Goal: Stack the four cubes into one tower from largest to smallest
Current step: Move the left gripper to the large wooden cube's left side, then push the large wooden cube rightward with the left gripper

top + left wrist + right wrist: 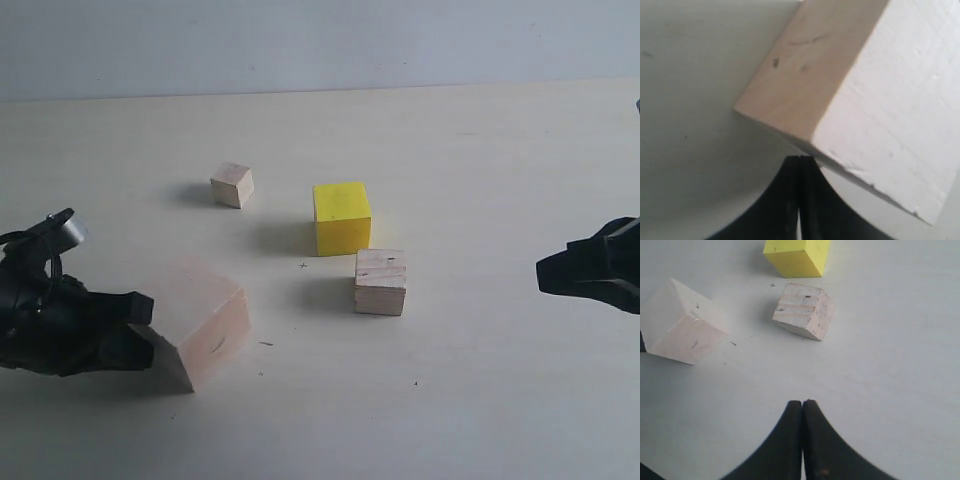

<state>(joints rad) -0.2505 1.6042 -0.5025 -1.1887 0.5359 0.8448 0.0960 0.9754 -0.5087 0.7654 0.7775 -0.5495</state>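
The four cubes stand apart on the table, none on another. The large pale wood cube (pixel 205 320) (pixel 840 75) (pixel 682 330) sits front left and looks slightly blurred. My left gripper (pixel 145 320) (pixel 800 158) is shut and empty, its tips right at that cube's lower corner. The yellow cube (pixel 342 217) (pixel 797 255) stands in the middle. In front of it to the right is the medium wood cube (pixel 380 282) (pixel 805 310), and the small wood cube (pixel 232 185) lies farther back left. My right gripper (pixel 541 271) (pixel 802 402) is shut and empty at the right edge.
The pale table (pixel 480 400) carries a small pencil cross (pixel 303 265) in front of the yellow cube and a few dark specks. A light wall runs along the back.
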